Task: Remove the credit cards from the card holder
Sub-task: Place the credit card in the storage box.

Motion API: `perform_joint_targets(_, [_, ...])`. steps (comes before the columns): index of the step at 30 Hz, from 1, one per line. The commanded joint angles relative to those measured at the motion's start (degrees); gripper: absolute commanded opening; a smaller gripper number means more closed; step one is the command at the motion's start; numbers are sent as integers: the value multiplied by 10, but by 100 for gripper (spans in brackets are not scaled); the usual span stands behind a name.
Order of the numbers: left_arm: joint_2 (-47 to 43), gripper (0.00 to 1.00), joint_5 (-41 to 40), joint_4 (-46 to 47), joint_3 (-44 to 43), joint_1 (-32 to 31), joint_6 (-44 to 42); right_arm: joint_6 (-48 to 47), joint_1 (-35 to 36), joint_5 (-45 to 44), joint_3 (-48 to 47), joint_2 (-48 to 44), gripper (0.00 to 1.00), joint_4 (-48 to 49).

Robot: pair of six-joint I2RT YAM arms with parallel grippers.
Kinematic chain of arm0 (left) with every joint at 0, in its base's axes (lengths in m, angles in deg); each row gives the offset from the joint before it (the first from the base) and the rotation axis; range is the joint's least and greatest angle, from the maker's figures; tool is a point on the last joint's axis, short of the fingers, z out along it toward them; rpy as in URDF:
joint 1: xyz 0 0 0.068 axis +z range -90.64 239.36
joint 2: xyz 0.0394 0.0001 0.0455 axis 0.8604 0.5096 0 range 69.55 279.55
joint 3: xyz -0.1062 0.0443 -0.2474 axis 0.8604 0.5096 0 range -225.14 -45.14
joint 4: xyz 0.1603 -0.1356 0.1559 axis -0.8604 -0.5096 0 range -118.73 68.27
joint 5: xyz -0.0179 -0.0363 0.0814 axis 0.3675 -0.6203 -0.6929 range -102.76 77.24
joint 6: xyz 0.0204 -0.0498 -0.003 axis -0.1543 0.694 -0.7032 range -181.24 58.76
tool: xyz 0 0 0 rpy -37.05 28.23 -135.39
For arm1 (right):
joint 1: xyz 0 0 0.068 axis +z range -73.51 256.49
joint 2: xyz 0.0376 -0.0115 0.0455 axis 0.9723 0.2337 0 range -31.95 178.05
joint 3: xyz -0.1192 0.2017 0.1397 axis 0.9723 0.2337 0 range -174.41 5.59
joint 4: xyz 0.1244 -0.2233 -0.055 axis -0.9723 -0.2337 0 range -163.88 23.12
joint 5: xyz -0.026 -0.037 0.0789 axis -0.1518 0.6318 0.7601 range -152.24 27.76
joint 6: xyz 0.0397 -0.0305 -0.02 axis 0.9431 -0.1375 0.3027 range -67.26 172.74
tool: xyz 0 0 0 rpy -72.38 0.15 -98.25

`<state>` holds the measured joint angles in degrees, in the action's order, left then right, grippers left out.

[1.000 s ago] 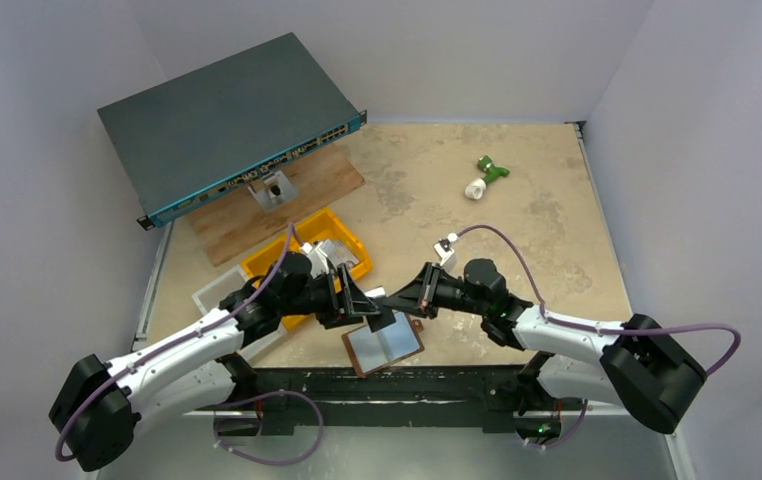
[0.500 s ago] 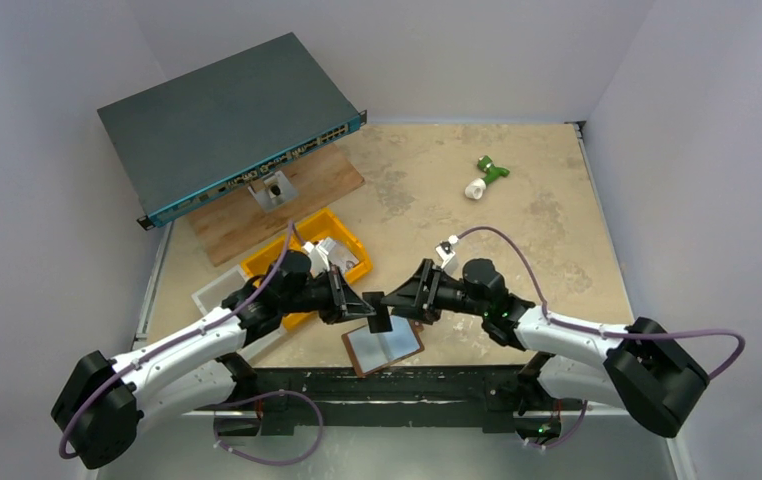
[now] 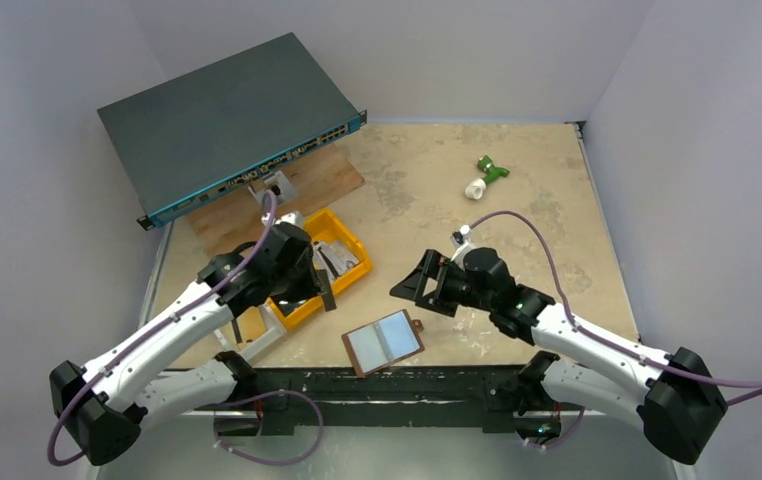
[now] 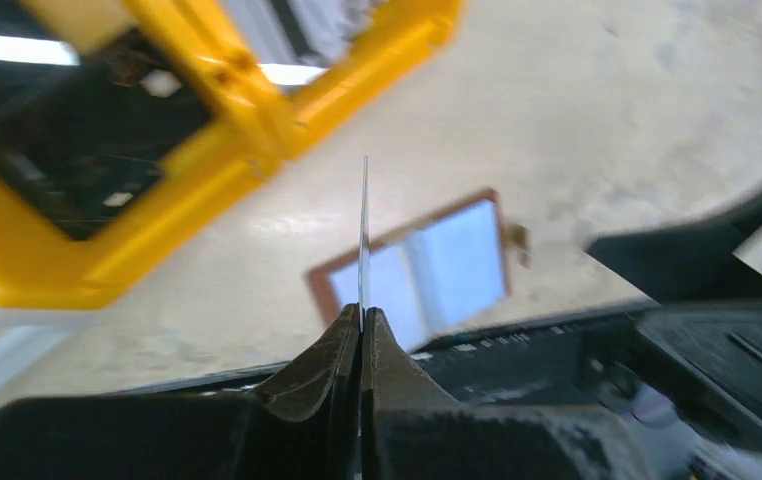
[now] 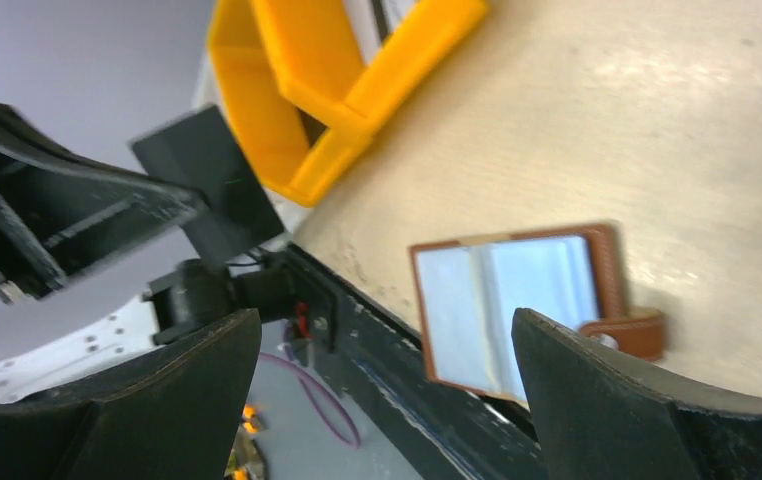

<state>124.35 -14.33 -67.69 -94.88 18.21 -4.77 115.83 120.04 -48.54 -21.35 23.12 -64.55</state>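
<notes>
though blurry, card [image 4: 364, 235] edge-on in left claw [image 4: 361, 322]

Left fingers [image 4: 329, 365] pinched tight together, right fingers [image 5: 172, 400] spread wide.

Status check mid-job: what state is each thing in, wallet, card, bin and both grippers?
Wallet: open, lying flat.
Card: out of the wallet, held edge-on.
Left gripper: shut on the card.
Right gripper: open, empty.
Bin: upright, holding items.
</notes>
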Motion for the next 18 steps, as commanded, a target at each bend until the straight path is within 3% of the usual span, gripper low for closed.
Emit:
perform_joint_targets(1, [49, 0, -170, -161, -49, 27, -52, -62, 1, -53, -37, -10, 99, -122])
perform_joint_targets(9, [174, 0, -253, -171, -88, 90, -49, -110, 1, -56, -52, -14, 99, -167])
perform_joint_targets(18, [288, 0, -260, -152, -136, 114, -62, -122, 1, -42, -48, -10, 99, -163])
